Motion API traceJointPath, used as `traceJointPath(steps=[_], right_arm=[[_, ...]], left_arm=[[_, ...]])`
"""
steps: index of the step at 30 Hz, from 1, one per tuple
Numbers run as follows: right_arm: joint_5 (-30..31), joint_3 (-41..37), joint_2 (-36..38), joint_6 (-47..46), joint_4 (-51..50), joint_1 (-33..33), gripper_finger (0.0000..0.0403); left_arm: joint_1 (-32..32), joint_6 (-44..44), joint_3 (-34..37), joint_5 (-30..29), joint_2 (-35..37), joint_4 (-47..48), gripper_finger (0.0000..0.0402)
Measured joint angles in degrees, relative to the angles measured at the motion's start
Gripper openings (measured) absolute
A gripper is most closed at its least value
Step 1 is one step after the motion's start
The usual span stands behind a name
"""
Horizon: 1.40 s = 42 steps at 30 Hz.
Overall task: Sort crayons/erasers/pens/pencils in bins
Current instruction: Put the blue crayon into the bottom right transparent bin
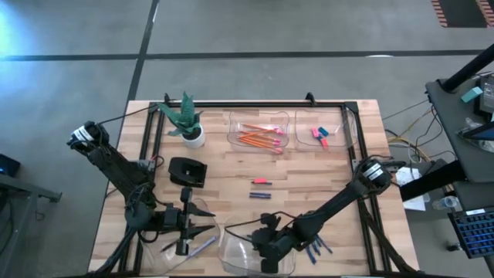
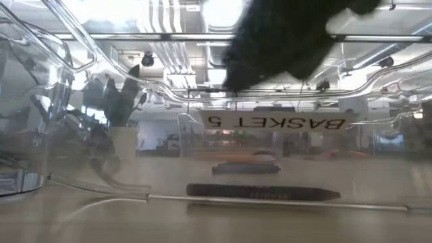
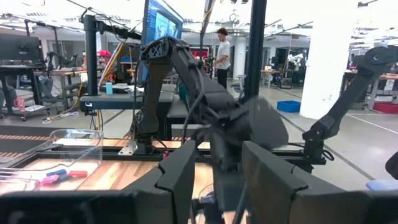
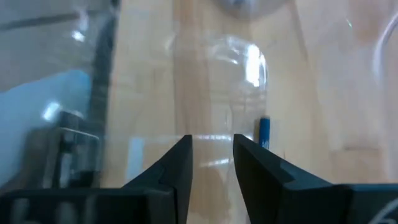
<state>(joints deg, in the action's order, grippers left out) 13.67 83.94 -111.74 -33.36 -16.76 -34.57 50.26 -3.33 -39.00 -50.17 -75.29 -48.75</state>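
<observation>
Right gripper (image 1: pixel 268 249) from above sits over the clear bin (image 1: pixel 257 251) at the near table edge, and just to its outer side I see the dark-blue crayons (image 1: pixel 315 248) lying loose on the wood, touching or nearly so, long axes slanting across the boards; that arm is plainly the nearer one to them. My left gripper (image 1: pixel 185 230) hovers over the neighbouring bin (image 1: pixel 185 232), where a bluish pen (image 1: pixel 202 245) lies, and its fingers stand partly open. Farther back, three short pieces (image 1: pixel 261 188) lie mid-table, the pencils (image 1: pixel 259 137) fill one far bin and the erasers (image 1: pixel 320 137) the other; a potted plant (image 1: pixel 185 122) and a small black box (image 1: pixel 187 171) stand well clear. At table height, a dark crayon (image 2: pixel 262 192) lies flat inside the bin wall, broadside to me, with the arm's bulk hanging above. Past the left wrist I mostly see the other arm and, beyond the table, a person standing. Past the right wrist, the fingers (image 4: pixel 177 171) stand parted with nothing between them, bare bin floor below, and one blue crayon tip (image 4: pixel 264 132) just beyond the clear wall. I judge that wall is what stands in the way.
</observation>
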Motion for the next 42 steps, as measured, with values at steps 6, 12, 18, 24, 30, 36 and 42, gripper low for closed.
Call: traceJointPath(steps=[6,12,18,24,30,36,42], right_arm=[[4.4,0.1,4.1,3.2,-3.6,0.0,0.0108],[4.7,0.1,5.9,3.8,-4.8,-0.1,0.0108],[3.1,0.1,6.0,2.5,-5.7,-0.5,0.0099],[4.2,0.1,11.3,-0.6,-14.2,-0.6,0.0096],[4.9,-0.3,16.1,-17.7,-32.0,-3.0,0.0098],[-0.9,-0.4,16.8,-43.5,-50.4,-10.3,0.0098],[-3.9,-0.8,15.3,-63.3,-58.0,-19.2,0.0098]], left_arm=[[0.0,0.0,0.0,0.0,0.0,0.0,0.0121],[0.0,0.0,0.0,0.0,0.0,0.0,0.0121],[0.0,0.0,0.0,0.0,0.0,0.1,0.0121],[0.0,0.0,0.0,0.0,0.0,0.2,0.0121],[0.0,0.0,0.0,0.0,0.0,0.3,0.0121],[0.0,0.0,0.1,0.0,0.0,0.3,0.0121],[0.0,0.0,0.1,0.0,0.0,0.3,0.0121]])
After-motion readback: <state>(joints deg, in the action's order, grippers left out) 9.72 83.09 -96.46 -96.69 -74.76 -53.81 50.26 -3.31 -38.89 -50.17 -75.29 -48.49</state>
